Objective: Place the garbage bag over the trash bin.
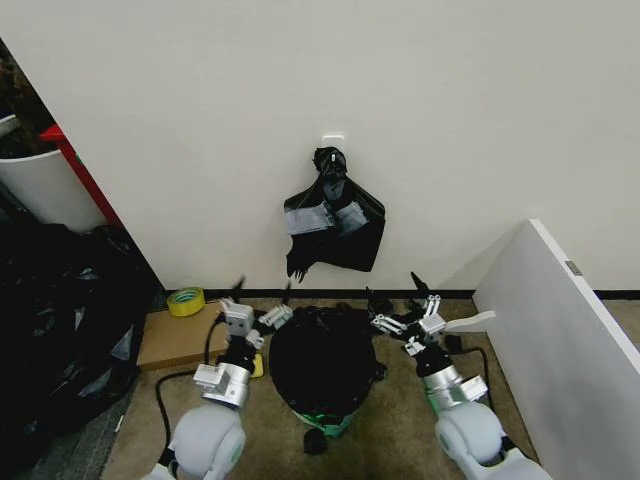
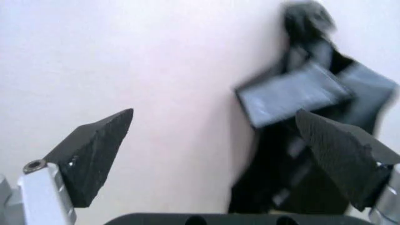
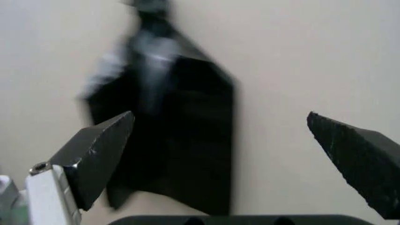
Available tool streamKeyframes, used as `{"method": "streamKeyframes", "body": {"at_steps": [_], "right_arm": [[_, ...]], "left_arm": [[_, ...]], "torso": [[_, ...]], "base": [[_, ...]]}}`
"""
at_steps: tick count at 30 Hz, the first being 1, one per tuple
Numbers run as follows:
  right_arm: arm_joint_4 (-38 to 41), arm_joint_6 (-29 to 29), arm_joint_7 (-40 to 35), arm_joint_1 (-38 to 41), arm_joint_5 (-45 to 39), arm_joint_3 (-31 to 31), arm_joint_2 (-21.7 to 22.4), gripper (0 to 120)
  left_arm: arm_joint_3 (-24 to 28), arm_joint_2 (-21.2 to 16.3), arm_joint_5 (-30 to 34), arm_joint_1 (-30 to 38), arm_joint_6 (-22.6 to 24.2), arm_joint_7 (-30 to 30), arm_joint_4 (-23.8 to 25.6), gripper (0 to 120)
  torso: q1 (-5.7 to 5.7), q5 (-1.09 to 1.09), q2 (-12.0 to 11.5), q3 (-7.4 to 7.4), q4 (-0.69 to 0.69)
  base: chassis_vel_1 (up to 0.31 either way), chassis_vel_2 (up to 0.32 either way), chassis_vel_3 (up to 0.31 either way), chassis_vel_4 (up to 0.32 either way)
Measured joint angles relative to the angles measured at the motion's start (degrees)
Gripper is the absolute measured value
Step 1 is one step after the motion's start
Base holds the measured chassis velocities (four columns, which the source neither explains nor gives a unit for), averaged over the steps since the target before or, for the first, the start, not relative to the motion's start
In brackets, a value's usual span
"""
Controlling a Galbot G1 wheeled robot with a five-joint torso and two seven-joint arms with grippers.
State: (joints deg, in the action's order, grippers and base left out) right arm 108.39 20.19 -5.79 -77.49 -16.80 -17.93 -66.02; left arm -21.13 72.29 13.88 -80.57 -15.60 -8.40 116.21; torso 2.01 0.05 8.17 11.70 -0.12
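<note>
We see the trash bin (image 1: 322, 418) standing on the brown floor between our two arms, close to the base of the white wall (image 1: 300, 90). The garbage bag (image 1: 322, 362) already covers it: glossy black plastic drapes over the mouth and down the sides, and a strip of greenish base shows beneath the bag's lower edge.

Our left gripper (image 1: 263, 287) is raised just beside the bin's upper left edge. Its fingers stand wide apart with nothing between them, and the left wrist view confirms this, with both dark fingertips (image 2: 93, 154) spread and only wall and bundle beyond them. Our right gripper (image 1: 392, 288) mirrors it beside the bin's upper right edge, also released and holding nothing; its wrist view shows the two dark tips (image 3: 97, 154) far apart.

On the wall above the bin hangs a black bundle with grey tape patches (image 1: 333, 222), suspended from a small white hook (image 1: 333, 139). It appears in both wrist views (image 2: 312, 117) (image 3: 168, 122).

To the left of the bin lie a roll of yellow-green tape (image 1: 186, 300) on a flat piece of cardboard (image 1: 170, 340), and farther left a heap of black plastic (image 1: 55, 330). A white panel (image 1: 560, 330) leans at the right.
</note>
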Motion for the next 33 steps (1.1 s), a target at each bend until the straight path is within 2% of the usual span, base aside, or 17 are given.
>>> {"method": "streamKeyframes", "body": {"at_steps": [3,6,9,11,19,33], "right_arm": [[1.2,-3.38,-2.55,-0.84,1.58,-5.65,-1.74,100],[1.35,-3.55,-1.28,-1.57,1.91,-8.27,-2.48,100],[0.47,-1.68,6.91,-3.23,1.05,-12.6,-3.95,100],[-0.27,-0.69,9.62,-3.49,0.58,-13.75,-5.29,100],[-0.29,1.3,14.34,-5.03,-0.46,-14.56,-8.0,100],[-0.24,2.83,16.48,-5.83,0.04,-15.22,-7.98,100]], "left_arm": [[-4.08,0.81,5.94,0.17,-0.33,2.51,0.33,100],[-5.87,0.85,7.52,0.54,-0.38,3.59,0.34,100],[-8.83,0.33,10.74,0.58,-0.51,4.9,0.87,100],[-9.24,0.08,11.26,0.19,-0.8,5.13,1.0,100],[-7.9,0.13,10.36,-0.54,-2.09,5.65,1.51,100],[-7.74,-0.53,9.7,-1.02,-2.79,5.68,0.91,100]], "torso": [[0.0,-0.01,0.0,0.0,-0.03],[0.0,-0.01,0.0,0.0,-0.06],[0.0,-0.02,0.0,0.0,-0.03],[0.0,-0.01,0.0,0.0,-0.04],[0.0,-0.02,0.0,0.0,-0.04],[0.0,-0.02,0.0,0.0,-0.03]], "base": [[0.0,0.0,0.0,0.0],[0.0,0.0,0.0,0.0],[0.0,0.0,0.0,0.0],[0.0,0.0,0.0,0.0],[0.0,0.0,0.0,0.0],[0.0,0.0,0.0,0.0]]}}
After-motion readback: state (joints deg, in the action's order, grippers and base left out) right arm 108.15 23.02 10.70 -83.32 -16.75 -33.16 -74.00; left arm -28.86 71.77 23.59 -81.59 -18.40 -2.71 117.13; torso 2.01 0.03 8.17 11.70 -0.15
